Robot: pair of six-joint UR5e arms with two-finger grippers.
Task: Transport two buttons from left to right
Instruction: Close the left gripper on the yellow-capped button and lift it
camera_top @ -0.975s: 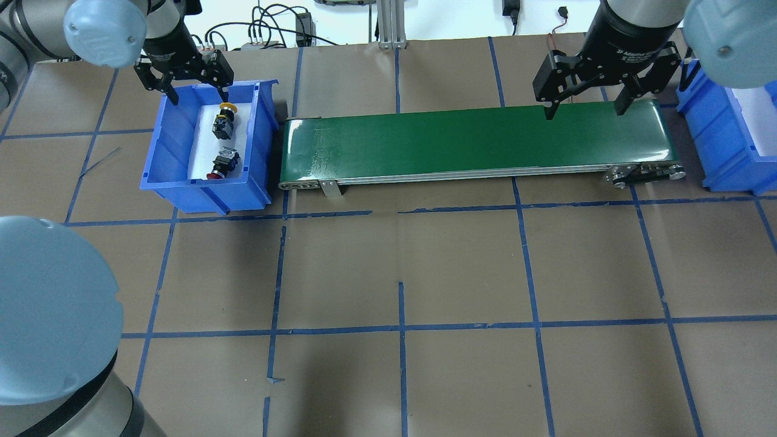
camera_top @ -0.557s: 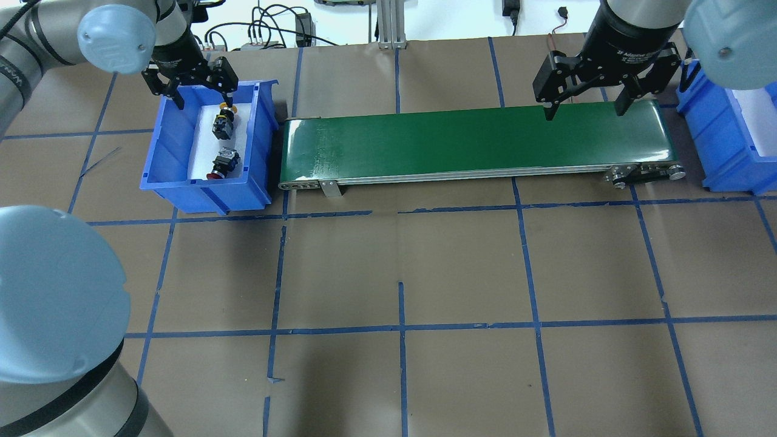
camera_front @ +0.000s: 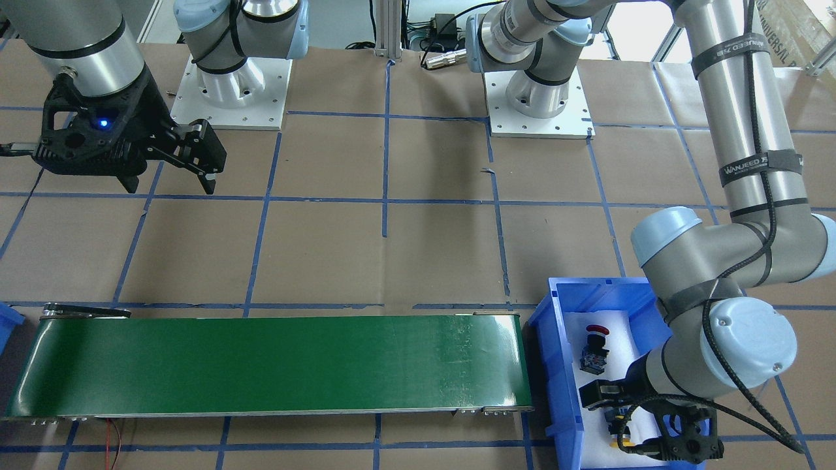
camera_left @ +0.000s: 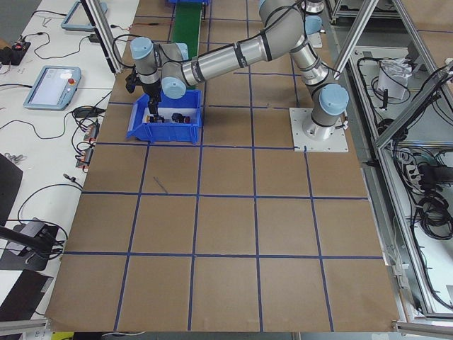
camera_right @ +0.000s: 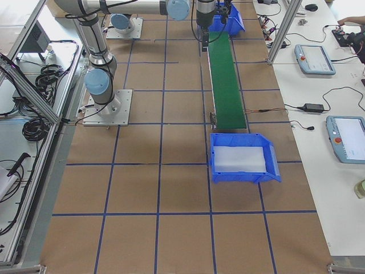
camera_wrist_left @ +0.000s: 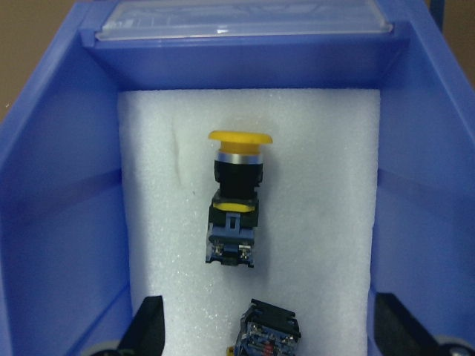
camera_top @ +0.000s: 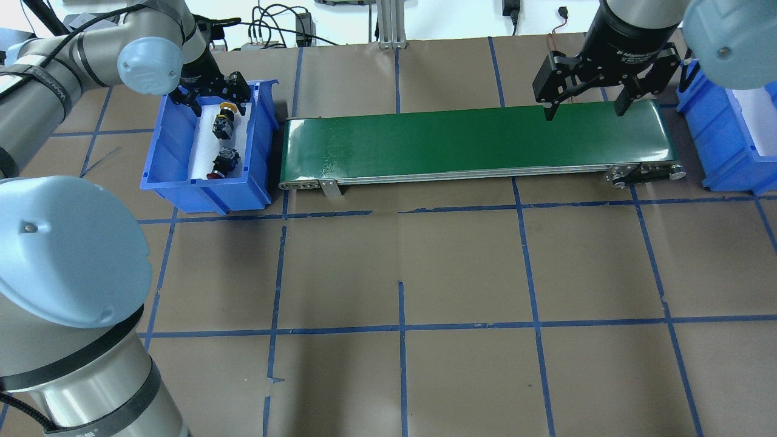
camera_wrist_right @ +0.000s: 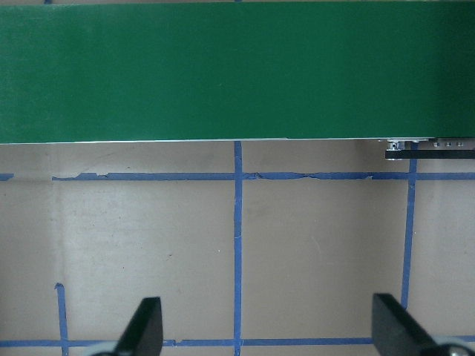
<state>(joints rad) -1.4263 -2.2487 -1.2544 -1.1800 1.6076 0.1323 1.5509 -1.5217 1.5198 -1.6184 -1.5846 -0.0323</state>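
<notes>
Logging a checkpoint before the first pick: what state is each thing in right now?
Yellow-capped push-button switch: lying on its side on foam, ungrasped.
Red-capped push-button switch: on its side, same bin, untouched.
Left blue plastic bin: holds both switches.
Green conveyor belt: bare.
Right blue plastic bin: no switches inside.
Left claw: open, lowered over the yellow one.
Right claw: open, empty, above the tiles beside the belt.

A green conveyor belt ran away along the brown table, with a blue bin lined with white foam just off its near end and a second blue bin at its far end. The right arm rose from its base plate, and the right gripper showed against the belt's far stretch. Two teach pendants lay on the white bench.
</notes>
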